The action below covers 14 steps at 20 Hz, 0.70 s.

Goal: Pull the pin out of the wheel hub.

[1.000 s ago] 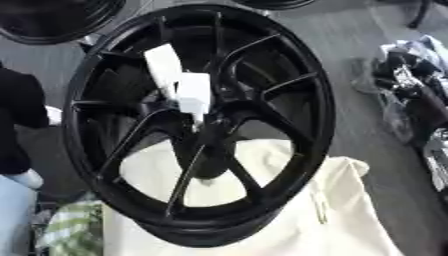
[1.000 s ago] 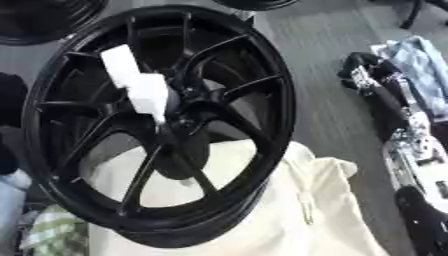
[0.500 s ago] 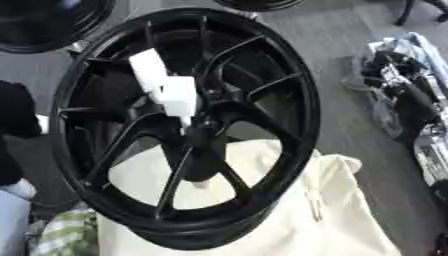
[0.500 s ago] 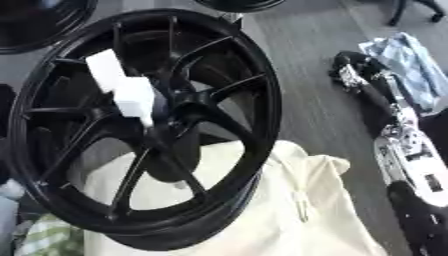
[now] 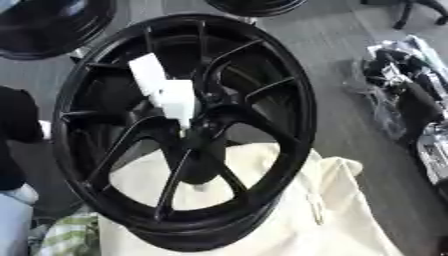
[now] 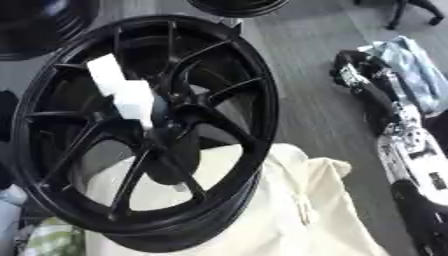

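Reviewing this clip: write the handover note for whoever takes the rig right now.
Left hand: not in view.
Right hand: off to the right of the wheel, touching nothing of the job.
Wheel: black, resting tilted on a cream cloth.
White pin: sits at the hub, not yet pulled.
Left to do: reach in, grasp the pin, pull it out.

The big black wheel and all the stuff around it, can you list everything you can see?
Wheel: one, black, spoked, centre, leaning over the cloth.
White blocky piece: one, white, at the wheel's hub; I cannot tell if it is the pin.
Cloth: one, cream, under the wheel, lower middle.
Other wheels: two partly seen, black, top edge.
Striped fabric: one, green and white, lower left corner.
Right arm: black and silver, right edge; its hand is unclear.
Left hand: not seen.
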Tool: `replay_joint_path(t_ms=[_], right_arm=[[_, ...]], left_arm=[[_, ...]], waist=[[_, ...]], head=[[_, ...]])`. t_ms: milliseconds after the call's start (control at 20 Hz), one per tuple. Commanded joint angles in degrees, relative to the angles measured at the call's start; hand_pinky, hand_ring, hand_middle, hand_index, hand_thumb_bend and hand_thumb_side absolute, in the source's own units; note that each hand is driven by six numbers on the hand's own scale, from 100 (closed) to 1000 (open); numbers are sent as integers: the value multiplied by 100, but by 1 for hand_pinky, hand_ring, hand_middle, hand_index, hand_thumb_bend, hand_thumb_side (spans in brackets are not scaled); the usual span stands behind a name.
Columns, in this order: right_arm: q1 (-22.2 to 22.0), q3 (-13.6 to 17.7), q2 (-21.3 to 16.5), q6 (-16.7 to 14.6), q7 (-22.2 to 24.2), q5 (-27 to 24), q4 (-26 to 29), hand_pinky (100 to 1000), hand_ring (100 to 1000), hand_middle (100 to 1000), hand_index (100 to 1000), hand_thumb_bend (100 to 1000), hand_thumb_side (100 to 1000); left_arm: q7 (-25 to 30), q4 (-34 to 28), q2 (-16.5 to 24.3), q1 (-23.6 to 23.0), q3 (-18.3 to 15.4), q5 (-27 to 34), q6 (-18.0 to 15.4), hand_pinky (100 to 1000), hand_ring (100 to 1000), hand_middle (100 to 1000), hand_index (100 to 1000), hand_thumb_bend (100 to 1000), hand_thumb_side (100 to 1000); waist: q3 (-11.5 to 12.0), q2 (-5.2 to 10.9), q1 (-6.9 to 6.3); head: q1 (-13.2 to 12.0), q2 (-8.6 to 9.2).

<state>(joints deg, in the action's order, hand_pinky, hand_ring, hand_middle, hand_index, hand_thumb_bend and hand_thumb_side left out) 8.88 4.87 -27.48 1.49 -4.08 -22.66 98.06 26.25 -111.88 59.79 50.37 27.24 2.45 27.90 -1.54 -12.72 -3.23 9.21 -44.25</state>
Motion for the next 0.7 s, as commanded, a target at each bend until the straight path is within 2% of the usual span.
replay_joint_path(t_ms=[50, 250, 550, 700], right_arm=[[0, 25, -195, 13, -12, -25, 73, 804, 716, 628, 737, 250, 383], [-31, 32, -209, 13, -25, -35, 66, 803, 716, 628, 737, 251, 383], [-37, 18, -201, 24, -17, -52, 52, 803, 716, 629, 737, 251, 383], [-19, -4, -189, 38, 3, -64, 36, 803, 717, 630, 737, 251, 383]], left_arm=[[901, 182, -70, 384, 262, -474, 37, 840, 795, 789, 852, 160, 762], [1318, 405, -387, 825, 466, -753, 89, 839, 794, 787, 849, 163, 757], [1523, 725, -903, 1370, 708, -886, 149, 837, 791, 787, 846, 166, 753], [1628, 1105, -1236, 1595, 818, -940, 178, 836, 790, 788, 848, 168, 761]], waist=[[24, 136, 15], [65, 167, 29], [107, 192, 63], [105, 212, 79]], head=[[53, 13], [70, 13], [58, 13], [4, 13]])
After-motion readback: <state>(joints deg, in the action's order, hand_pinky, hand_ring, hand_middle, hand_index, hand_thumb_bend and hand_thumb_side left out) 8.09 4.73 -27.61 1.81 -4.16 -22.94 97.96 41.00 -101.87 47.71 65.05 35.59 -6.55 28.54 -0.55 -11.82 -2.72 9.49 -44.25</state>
